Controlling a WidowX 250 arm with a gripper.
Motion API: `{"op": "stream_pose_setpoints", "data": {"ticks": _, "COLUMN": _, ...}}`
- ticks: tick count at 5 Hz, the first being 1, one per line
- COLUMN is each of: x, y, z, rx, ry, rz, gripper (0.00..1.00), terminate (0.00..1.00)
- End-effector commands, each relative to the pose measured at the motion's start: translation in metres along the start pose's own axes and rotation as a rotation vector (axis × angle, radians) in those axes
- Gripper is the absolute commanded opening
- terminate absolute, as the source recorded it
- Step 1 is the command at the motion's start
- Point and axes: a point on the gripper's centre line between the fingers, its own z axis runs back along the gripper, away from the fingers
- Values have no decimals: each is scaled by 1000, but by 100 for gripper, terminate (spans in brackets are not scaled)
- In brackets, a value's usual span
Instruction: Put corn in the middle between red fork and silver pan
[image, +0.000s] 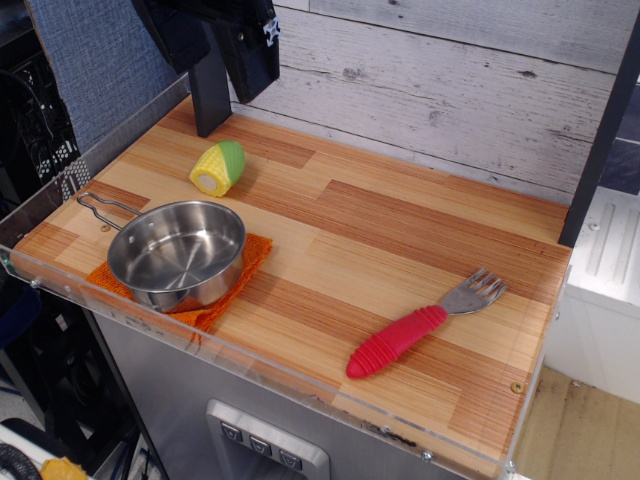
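Near the back left of the worktop (400, 240) lies the corn (218, 168), on its side, with its long axis running diagonally: the yellow flat end faces the front left and the green husk end points toward the back right. It rests just behind the silver pan (178, 252) without touching it. The pan sits upright on an orange cloth (245, 262), its wire loop handle pointing left, and holds nothing. The red fork (420, 325) lies well apart at the front right, tines toward the back right, handle toward the front edge.

The gripper (225, 45) hangs at the top of the view, above and slightly behind the corn; its dark body and 2 downward black fingers show, spread apart, so I can tell that the fingers are open. They hold nothing visible.

As a judgement, the corn is not yet picked up. The coming move calls for a descent forward and down onto the corn, then a carry to the right toward the bare wood between pan and fork.
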Motion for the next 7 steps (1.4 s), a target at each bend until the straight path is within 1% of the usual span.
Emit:
{"op": "stream_pose_setpoints", "data": {"ticks": 1, "x": 0, "y": 0, "z": 0, "rx": 0, "ry": 0, "rz": 0, "gripper": 100, "terminate": 0}}
{"op": "stream_pose_setpoints", "data": {"ticks": 2, "x": 9, "y": 8, "z": -9, "rx": -22, "ry": 11, "rz": 9, "gripper": 100, "terminate": 0}}
{"op": "stream_pose_setpoints", "data": {"ticks": 3, "x": 22, "y": 25, "z": -18, "rx": -32, "ry": 4, "rz": 40, "gripper": 100, "terminate": 0}}
{"op": "stream_pose_setpoints", "data": {"ticks": 4, "x": 35, "y": 55, "z": -33, "rx": -24, "ry": 17, "rz": 96, "gripper": 100, "terminate": 0}}
{"op": "stream_pose_setpoints", "data": {"ticks": 5, "x": 38, "y": 85, "z": -56, "rx": -5, "ry": 53, "rz": 159, "gripper": 100, "terminate": 0}}
{"op": "stream_pose_setpoints", "data": {"ticks": 6, "x": 34, "y": 114, "z": -84, "rx": 21, "ry": 99, "rz": 219, "gripper": 100, "terminate": 0}}
{"op": "stream_pose_setpoints", "data": {"ticks": 7, "x": 27, "y": 112, "z": -110, "rx": 43, "ry": 144, "rz": 247, "gripper": 100, "terminate": 0}}
